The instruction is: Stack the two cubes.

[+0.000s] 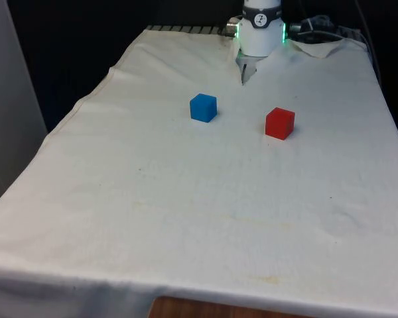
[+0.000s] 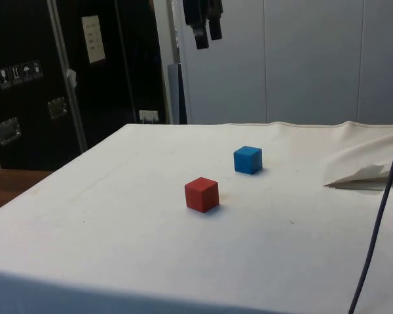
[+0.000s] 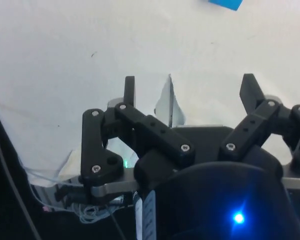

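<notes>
Nearest in the front view: the worktop (image 1: 186,218) under its white cloth, with faint creases and small dark specks. Farther back, two cubes, both flat on the cloth, each on its own and well apart. Red cube (image 1: 280,123) toward the front view's right and slightly nearer; blue cube (image 1: 203,107) toward the front view's left and slightly farther. Neither stacked on the other, neither touched by anything. Beyond them, a fold of cloth bunched at the foot of the white arm (image 1: 261,30) at the far end.

From the side: red cube (image 2: 202,194) nearer, blue cube (image 2: 247,159) behind it and a little to the side, a clear strip of cloth between. A rumpled ridge of cloth near that picture's right edge, crossed by a dark cable (image 2: 380,216). Dark cabinets (image 2: 26,85) behind on one side, pale wall panels on the other.

Gripper (image 2: 204,26) high above the worktop in the side view, well clear of both cubes, fingers pointed down. In the wrist view, gripper (image 3: 190,92) spread wide, fingers (image 3: 129,91) far apart with bare cloth between them and nothing held. A corner of the blue cube (image 3: 225,4) at the edge of that view, away from the fingertips.
</notes>
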Motion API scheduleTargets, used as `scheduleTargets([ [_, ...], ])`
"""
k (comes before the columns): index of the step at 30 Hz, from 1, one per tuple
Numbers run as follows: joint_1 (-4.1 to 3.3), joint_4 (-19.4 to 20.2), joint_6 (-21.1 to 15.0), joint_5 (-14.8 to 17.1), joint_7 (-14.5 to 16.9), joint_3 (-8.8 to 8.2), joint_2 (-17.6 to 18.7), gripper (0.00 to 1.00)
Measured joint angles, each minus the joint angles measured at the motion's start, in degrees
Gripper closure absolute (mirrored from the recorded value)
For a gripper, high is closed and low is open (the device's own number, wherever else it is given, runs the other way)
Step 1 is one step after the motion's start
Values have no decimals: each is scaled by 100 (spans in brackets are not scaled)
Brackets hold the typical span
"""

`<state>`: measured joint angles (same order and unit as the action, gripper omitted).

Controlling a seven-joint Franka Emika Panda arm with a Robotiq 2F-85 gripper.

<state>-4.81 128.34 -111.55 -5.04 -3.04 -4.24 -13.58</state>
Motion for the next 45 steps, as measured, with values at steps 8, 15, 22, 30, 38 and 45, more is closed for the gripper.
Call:
scheduleTargets([
  [8,0,252,-338,-80,-361,0,46,0],
  [15,6,384,-556,-103,-665,-6,149,0],
  [22,6,561,-882,-109,-951,-17,264,0],
  [30,6,636,-980,-109,-997,-17,258,0],
  [38,6,882,-1140,-109,-1008,-6,212,0],
  [45,17,1398,-1667,-109,-1008,-63,-34,0],
])
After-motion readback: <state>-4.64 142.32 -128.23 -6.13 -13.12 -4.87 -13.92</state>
